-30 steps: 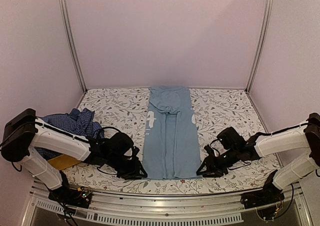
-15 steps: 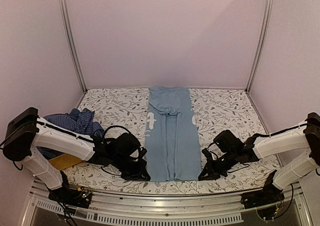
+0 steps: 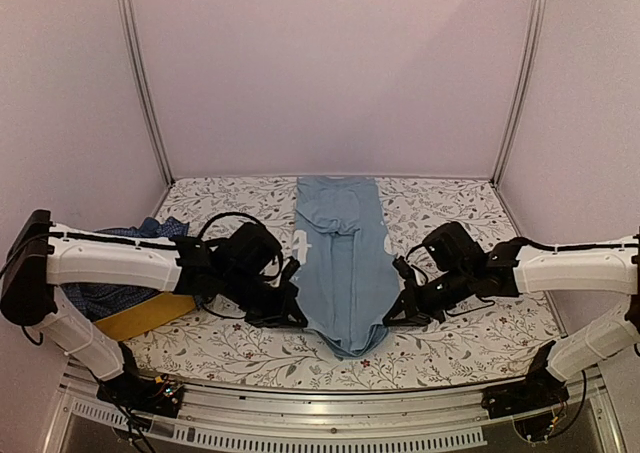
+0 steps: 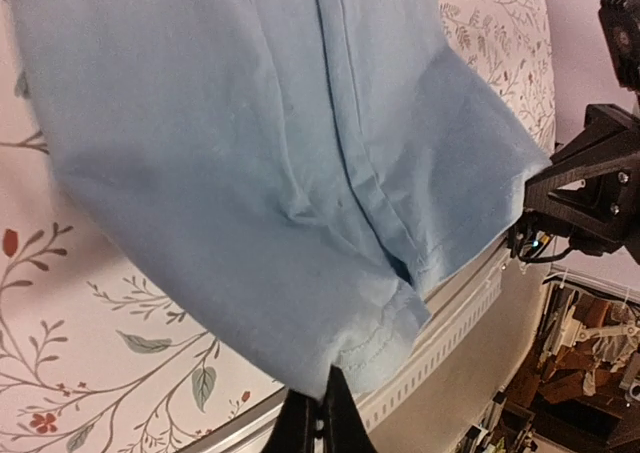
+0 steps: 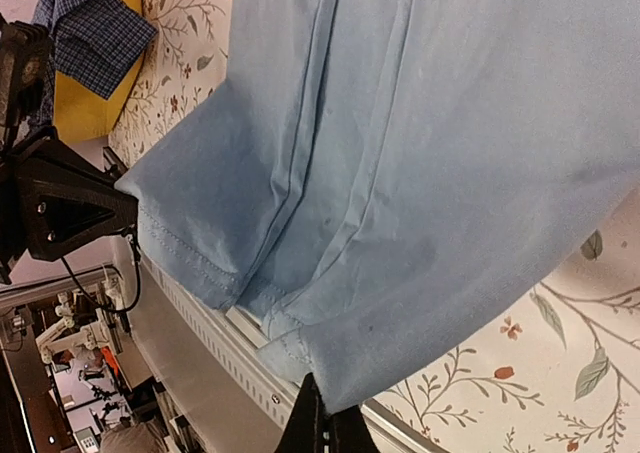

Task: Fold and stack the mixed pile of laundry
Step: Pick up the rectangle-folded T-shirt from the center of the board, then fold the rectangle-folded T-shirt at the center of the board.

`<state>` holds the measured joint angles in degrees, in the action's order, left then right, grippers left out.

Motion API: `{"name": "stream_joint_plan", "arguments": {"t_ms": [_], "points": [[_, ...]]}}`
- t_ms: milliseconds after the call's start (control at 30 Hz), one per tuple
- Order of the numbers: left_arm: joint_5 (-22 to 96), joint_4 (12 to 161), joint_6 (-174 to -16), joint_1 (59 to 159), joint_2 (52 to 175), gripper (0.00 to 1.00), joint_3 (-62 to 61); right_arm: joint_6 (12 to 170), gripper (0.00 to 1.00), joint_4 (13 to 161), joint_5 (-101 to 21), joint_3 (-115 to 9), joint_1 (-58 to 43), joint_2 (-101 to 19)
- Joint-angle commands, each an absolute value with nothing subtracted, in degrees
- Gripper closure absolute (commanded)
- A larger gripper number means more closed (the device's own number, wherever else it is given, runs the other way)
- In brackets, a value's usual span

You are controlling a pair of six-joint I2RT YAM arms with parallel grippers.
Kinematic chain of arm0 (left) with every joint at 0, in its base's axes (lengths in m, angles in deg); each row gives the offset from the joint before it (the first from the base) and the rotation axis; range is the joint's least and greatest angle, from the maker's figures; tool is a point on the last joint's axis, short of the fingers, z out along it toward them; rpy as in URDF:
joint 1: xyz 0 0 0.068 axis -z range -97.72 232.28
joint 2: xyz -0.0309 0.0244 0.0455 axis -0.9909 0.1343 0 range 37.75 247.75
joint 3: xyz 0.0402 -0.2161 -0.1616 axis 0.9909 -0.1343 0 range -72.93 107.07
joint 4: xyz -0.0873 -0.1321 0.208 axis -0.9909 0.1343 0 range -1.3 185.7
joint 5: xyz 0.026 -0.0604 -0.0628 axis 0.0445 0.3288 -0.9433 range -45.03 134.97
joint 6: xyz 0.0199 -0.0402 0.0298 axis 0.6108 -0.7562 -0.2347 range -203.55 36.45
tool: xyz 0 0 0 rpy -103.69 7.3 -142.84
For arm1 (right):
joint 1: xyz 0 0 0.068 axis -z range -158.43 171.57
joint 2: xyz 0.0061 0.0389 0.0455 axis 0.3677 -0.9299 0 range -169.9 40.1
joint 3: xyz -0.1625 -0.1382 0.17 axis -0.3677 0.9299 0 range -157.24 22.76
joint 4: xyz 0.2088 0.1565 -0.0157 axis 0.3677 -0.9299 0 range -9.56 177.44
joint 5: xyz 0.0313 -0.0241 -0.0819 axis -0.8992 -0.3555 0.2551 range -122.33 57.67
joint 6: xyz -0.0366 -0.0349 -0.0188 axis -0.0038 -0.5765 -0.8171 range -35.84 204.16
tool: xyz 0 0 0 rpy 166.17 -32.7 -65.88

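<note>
A light blue T-shirt [image 3: 340, 243], folded lengthways into a long strip, lies down the middle of the table. My left gripper [image 3: 297, 318] is shut on its near left corner, and the wrist view shows the hem pinched at the fingertips [image 4: 322, 413]. My right gripper [image 3: 390, 318] is shut on the near right corner [image 5: 322, 418]. The near hem hangs lifted off the table and sags between them. A navy-and-white checked shirt [image 3: 150, 231] lies at the left, partly behind my left arm.
A yellow fabric basket [image 3: 140, 318] sits under the left arm by the checked shirt. The floral table cover [image 3: 460, 338] shows on both sides of the T-shirt. A metal rail [image 3: 320, 428] runs along the near edge, with walls and frame posts around the other sides.
Both grippers shut on the T-shirt's near corners, then rose and moved away from the near edge. The hem, flat on the table before, now hangs lifted between them.
</note>
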<state>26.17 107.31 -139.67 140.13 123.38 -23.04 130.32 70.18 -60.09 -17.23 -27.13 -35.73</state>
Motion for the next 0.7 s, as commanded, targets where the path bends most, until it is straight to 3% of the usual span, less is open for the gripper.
{"name": "stream_joint_plan", "arguments": {"t_ms": [0, 667], "points": [[25.64, 110.39, -133.61, 133.64, 125.77, 1.0, -18.72, 125.37, 1.0, 68.54, -58.9, -23.68, -22.51, -41.73], [17.43, 112.34, -118.88, 112.48, 153.67, 1.0, 12.43, 111.19, 1.0, 65.1, -63.72, -56.23, -4.38, -69.74]]}}
